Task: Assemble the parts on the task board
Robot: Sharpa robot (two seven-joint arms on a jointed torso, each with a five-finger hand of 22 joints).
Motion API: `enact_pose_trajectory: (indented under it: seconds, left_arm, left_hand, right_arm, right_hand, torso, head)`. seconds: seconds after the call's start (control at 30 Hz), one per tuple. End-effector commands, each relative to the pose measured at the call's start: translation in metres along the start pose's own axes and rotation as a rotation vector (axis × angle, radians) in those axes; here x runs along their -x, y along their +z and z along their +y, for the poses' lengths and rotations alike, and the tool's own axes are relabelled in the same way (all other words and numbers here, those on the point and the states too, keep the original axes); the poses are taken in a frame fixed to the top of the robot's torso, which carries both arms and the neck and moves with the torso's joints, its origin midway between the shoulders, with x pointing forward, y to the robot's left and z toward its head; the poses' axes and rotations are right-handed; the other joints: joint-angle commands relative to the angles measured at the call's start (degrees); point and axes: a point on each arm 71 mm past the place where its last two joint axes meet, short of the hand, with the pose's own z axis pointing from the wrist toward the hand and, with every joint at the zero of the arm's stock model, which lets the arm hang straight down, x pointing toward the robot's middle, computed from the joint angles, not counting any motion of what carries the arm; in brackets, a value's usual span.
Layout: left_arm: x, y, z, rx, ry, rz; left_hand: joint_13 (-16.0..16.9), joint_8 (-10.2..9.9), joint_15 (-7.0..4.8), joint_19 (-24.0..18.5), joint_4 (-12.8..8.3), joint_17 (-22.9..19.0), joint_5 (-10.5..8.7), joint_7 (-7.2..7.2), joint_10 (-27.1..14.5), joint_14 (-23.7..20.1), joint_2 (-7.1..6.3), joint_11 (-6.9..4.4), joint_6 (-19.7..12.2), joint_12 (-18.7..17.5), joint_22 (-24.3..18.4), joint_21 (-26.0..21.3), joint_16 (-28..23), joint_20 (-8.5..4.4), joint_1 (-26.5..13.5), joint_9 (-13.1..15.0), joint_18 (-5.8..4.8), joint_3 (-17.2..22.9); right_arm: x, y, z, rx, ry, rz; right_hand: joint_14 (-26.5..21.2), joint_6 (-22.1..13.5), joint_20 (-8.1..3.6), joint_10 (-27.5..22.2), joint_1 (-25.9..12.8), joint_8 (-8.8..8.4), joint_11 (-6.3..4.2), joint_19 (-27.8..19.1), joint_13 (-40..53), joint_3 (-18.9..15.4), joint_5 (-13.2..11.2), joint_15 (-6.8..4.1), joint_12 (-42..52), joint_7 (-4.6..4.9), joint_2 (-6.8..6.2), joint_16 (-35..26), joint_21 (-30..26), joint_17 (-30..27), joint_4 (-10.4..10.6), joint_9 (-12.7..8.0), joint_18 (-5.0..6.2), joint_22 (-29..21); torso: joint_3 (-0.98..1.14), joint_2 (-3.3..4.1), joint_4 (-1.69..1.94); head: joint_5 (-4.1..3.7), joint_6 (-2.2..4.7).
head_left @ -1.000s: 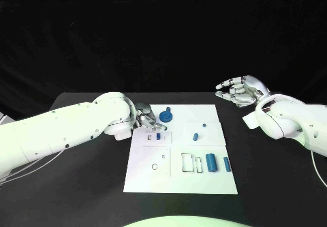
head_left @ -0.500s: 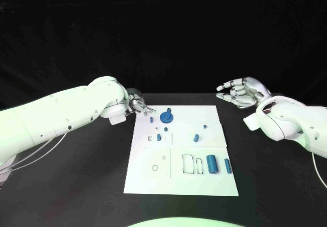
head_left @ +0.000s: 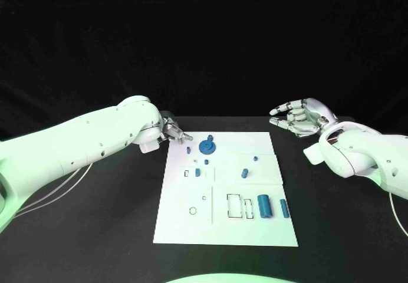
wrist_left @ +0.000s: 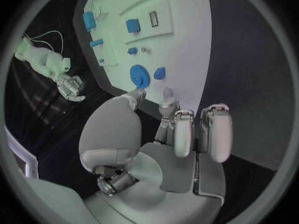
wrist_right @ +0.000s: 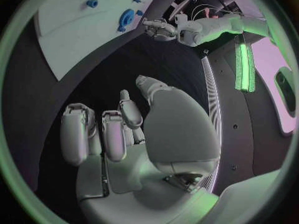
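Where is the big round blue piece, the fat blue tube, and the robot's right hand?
Big round blue disc [head_left: 207, 146], head view, its top face.
Fat blue cylinder [head_left: 265, 204], head view, middle of its side.
Silver right hand [head_left: 298, 117], head view, its palm.

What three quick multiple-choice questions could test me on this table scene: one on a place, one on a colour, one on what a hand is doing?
1. Where is the round blue gear-like part?
A. near the white task board's far edge
B. at its near edge
C. off the board

2. What colour are most of the small parts?
A. red
B. blue
C. yellow

3. What does the silver right hand hold?
A. a part
B. the board
C. nothing

Answers: 1 A, it lies by the far edge near the silver left hand. 2 B, all pieces but one small grey one look blue. 3 C, it is raised off the board with nothing in its fingers.
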Motion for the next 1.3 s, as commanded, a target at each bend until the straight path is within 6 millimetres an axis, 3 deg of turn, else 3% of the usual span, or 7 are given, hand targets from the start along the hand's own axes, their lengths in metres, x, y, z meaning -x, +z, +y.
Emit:
enact_pose_trajectory:
  seconds: [0.03,0.47,1.3]
  left_arm:
    - [0.000,0.002,-0.003,-0.016,0.028,0.018]
    - [-0.006,0.009,-0.008,-0.020,0.034,0.056]
    - [-0.018,0.010,-0.009,-0.028,0.070,0.109]
  left_hand:
    - [0.0,-0.4,0.45,0.6,0.1,15.0,0.23,0.15,-0.1,6.1,-0.07,0.25,-0.4,0.0,5.4,-0.2,0.3,0.27,0.4,-0.1,0.03,-0.4]
    - [-0.1,-0.8,0.61,0.6,0.3,15.1,-0.18,0.25,-0.2,6.1,-0.05,0.38,0.0,0.0,5.3,-0.2,0.4,0.46,-0.1,-0.5,0.05,-1.3]
    - [0.5,-0.5,0.37,0.5,0.0,15.1,-0.10,-0.22,0.2,6.1,0.82,0.00,1.8,0.7,5.4,-0.3,0.4,0.49,1.9,-0.6,0.07,-1.7]
  right_arm:
    - [-0.001,0.000,0.002,0.016,0.000,0.007]
    - [-0.003,0.001,0.002,0.018,0.001,0.011]
    - [-0.004,0.002,0.003,0.019,-0.003,0.012]
  right_hand:
    - [4.0,-0.3,0.31,-0.4,-0.4,-0.24,-0.02,2.3,-0.1,-0.2,-0.4,0.47,-0.3,0.09,-0.11,-0.4,-0.3,7.6,0.2,-0.1,0.65,4.7]
    - [4.0,-0.3,0.31,-0.4,-0.4,-0.24,-0.02,2.3,-0.1,-0.2,-0.4,0.47,-0.3,0.09,-0.11,-0.4,-0.3,7.6,0.2,-0.1,0.65,4.7]
    - [4.0,-0.4,0.30,-0.4,-0.1,-0.29,-0.05,2.3,-0.1,-0.1,-0.3,0.44,-0.4,0.08,-0.03,-0.4,-0.3,7.6,0.1,-0.1,0.65,4.7]
  torso:
    - [-0.05,0.16,-0.03]
    - [0.00,-0.02,0.00]
    - [0.04,-0.04,0.04]
  head:
    - [-0.05,-0.02]
    - [-0.05,-0.45]
    - [-0.09,-0.50]
